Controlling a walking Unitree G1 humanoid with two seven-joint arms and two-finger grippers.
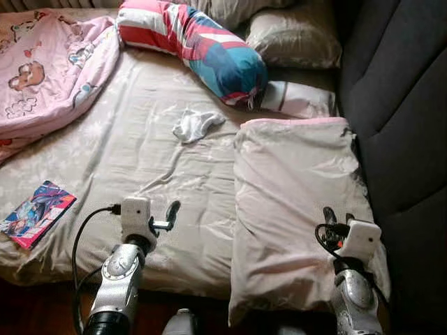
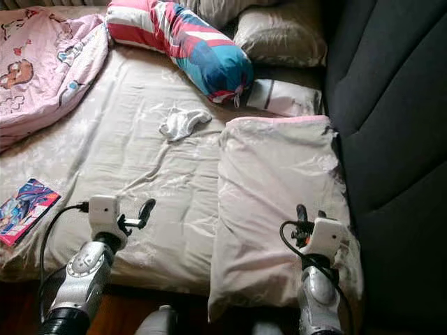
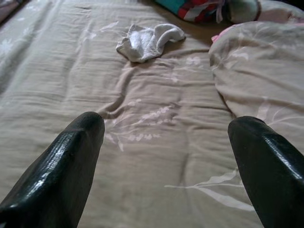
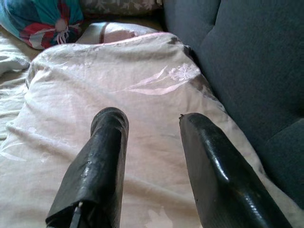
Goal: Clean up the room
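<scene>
A crumpled white sock (image 1: 196, 124) lies on the beige bed sheet (image 1: 140, 174), well ahead of my left gripper (image 1: 170, 215). That gripper hovers well above the sheet near the bed's front edge, its black fingers (image 3: 71, 156) spread wide with nothing between them. My right gripper (image 1: 338, 216) is over the near end of a folded beige blanket with a pink edge (image 1: 293, 202), fingers (image 4: 107, 152) open and holding nothing. A colourful book (image 1: 36, 213) rests at the bed's front left.
A pink cartoon blanket (image 1: 49, 70) is bunched at the back left. A striped red, white and blue bolster (image 1: 195, 42) and grey pillows (image 1: 293, 35) lie at the head. A dark padded wall (image 1: 398, 105) runs along the right.
</scene>
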